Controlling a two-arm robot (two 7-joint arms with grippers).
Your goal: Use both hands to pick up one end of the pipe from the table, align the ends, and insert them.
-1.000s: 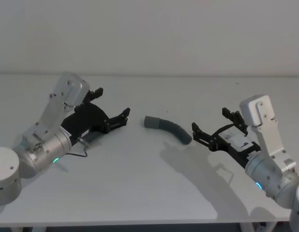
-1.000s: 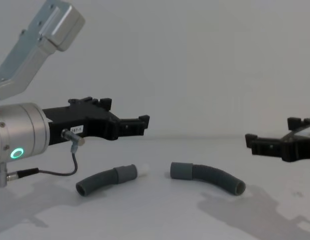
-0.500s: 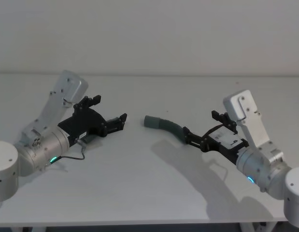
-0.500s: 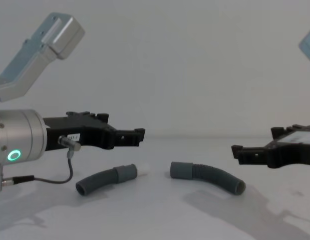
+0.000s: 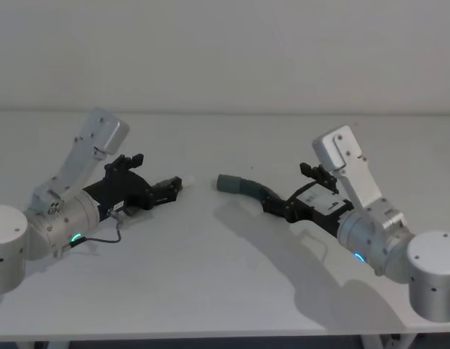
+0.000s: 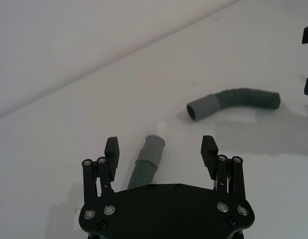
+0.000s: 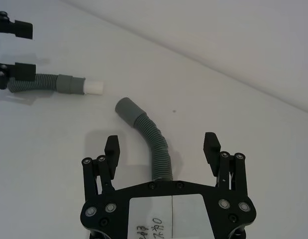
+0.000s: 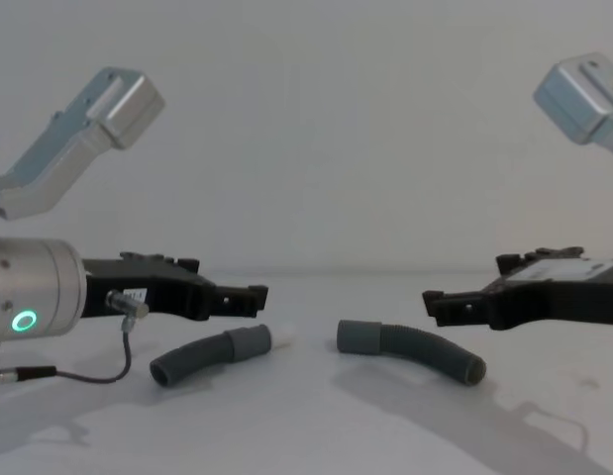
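Left gripper (image 6: pixel 160 145): spread wide, nothing held. The left wrist view puts the white-tipped hose piece (image 6: pixel 144 167) straight down the middle between my fingers (image 6: pixel 112 149). Its grey cuff (image 6: pixel 154 147) sits about level with the fingertips and the white tip (image 6: pixel 159 128) pokes past them. Height over the hose is hard to read there. Chest view settles it: the gripper hangs above the hose with a clear gap, no contact. The hose lies flat on the table (image 5: pixel 225 283).

Right gripper (image 7: pixel 162 142): also wide, empty. In the right wrist view the plain-cuffed hose piece (image 7: pixel 156 144) runs out from under me and between the fingers. It curves away to its plain cuff (image 7: pixel 128 108), well past the tips. Chest view: I'm above the corrugated half, not touching, and the hose is on the table.

Chest view, side-on: the two cuffs face each other, near, with a gap between the white tip and the plain cuff. The bare corrugated ends point outward.

Head view: the left gripper covers most of the white-tipped piece. The plain cuff sticks out ahead of the right gripper, toward table centre.

Each wrist view also catches the other piece, with the other gripper's fingertips farther off.
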